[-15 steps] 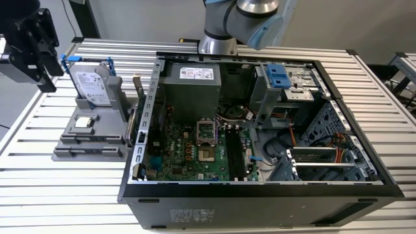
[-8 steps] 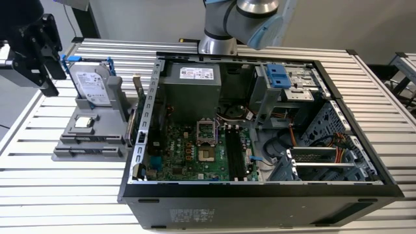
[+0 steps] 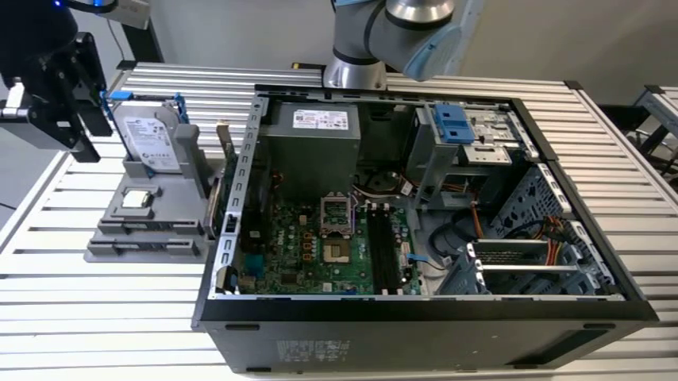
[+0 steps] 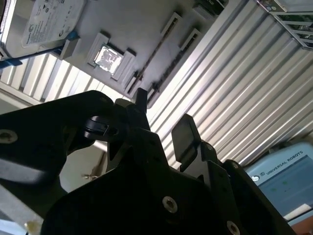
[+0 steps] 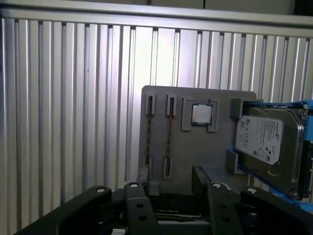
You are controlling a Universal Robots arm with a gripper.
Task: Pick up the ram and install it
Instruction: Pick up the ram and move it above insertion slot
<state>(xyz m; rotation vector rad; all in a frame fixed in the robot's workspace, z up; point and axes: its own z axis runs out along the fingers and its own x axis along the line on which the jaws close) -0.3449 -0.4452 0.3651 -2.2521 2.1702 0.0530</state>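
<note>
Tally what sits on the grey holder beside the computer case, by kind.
On the grey holder:
ram sticks, edge-on in their slots: 2
processor chip: 1
hard drive: 1
Total: 4

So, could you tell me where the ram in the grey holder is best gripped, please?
I'd grip the ram mid-length across its flat faces, coming from above its exposed long edge: it stands on edge in the holder, brackets holding both ends.
</note>
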